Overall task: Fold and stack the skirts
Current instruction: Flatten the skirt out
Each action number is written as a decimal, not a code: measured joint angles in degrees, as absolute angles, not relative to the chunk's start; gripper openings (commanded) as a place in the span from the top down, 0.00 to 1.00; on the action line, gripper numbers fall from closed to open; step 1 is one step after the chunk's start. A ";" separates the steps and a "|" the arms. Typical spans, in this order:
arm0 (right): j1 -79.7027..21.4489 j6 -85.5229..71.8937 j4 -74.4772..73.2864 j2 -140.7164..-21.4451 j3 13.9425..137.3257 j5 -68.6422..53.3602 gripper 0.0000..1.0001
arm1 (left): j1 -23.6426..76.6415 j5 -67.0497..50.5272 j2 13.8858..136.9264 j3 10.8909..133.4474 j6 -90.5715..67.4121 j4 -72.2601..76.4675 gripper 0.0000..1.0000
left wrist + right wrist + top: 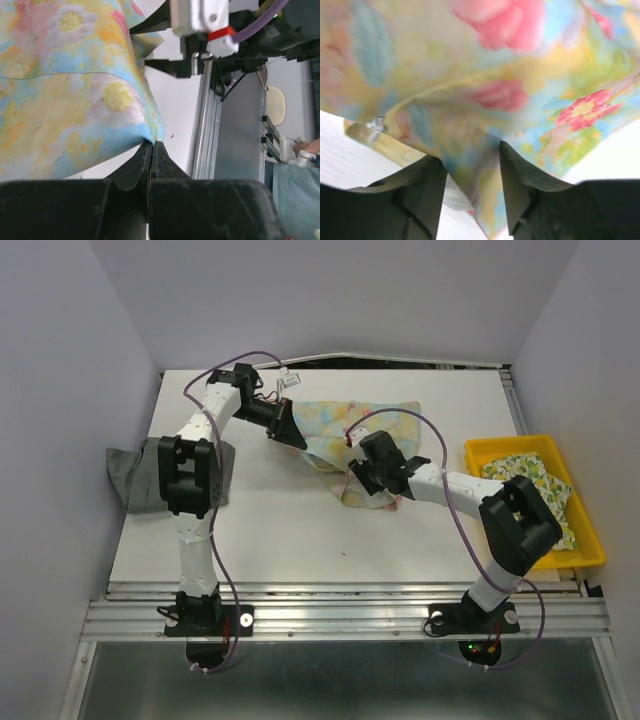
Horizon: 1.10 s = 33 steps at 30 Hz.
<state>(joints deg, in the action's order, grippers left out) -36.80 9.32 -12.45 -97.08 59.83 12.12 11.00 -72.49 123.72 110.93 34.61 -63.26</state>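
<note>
Floral skirt: the floral skirt (350, 425) in pastel yellow and blue with pink flowers lies rumpled on the far middle of the table (300, 540), partly folded over itself, between the two arms
Left gripper: the left gripper (297, 440) is at the skirt's left edge; in its wrist view the left gripper (152, 145) has its fingers pressed together, pinching a hemmed fold of the cloth (75, 100) at the tips
Right gripper: the right gripper (365, 480) is at the skirt's near edge; in its wrist view the right gripper (472, 160) has its fingers standing apart with a bunched fold of the flowered cloth (495, 65) hanging between them; whether they press it I cannot tell
Grey skirt: the grey skirt (135, 475) lies crumpled at the table's left edge, partly behind the left arm and overhanging the side
Green-yellow print skirt: the green-yellow print skirt (530, 480) lies folded in the yellow tray (510, 445) at the right side of the table, partly hidden by the right arm
</note>
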 measured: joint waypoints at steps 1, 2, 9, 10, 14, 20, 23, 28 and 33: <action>-36.58 9.30 -12.32 -96.49 59.81 12.80 0.60 | 10.52 -72.27 123.15 110.85 34.76 -63.20 1.00; -36.07 9.28 -12.03 -95.57 59.81 14.04 0.62 | 10.15 -72.07 122.69 110.63 34.96 -63.09 1.00; -32.10 8.16 -11.49 -93.49 59.94 17.10 0.99 | 9.15 -68.93 119.39 108.33 36.32 -63.11 1.00; -31.81 7.79 -12.12 -93.49 60.34 16.78 0.99 | 9.15 -68.12 119.39 108.33 36.45 -63.13 1.00; -30.94 6.22 -14.79 -93.49 63.18 14.72 0.99 | 9.37 -63.99 119.39 108.53 36.64 -63.18 1.00; -22.96 -1.52 -19.86 -93.49 72.73 0.78 0.99 | 9.61 -48.53 119.02 110.08 29.47 -52.86 1.00; -18.15 -4.73 -20.43 -93.49 76.29 -11.07 0.99 | 10.48 -42.63 118.67 110.93 27.29 -46.74 0.99; -16.88 -7.90 -21.85 -93.51 75.99 -29.30 0.99 | 12.29 -33.10 122.04 124.55 29.67 -45.25 0.99; -18.92 -9.61 -22.11 -93.54 71.85 -38.50 0.99 | 15.94 -31.24 128.01 135.55 36.60 -47.66 1.00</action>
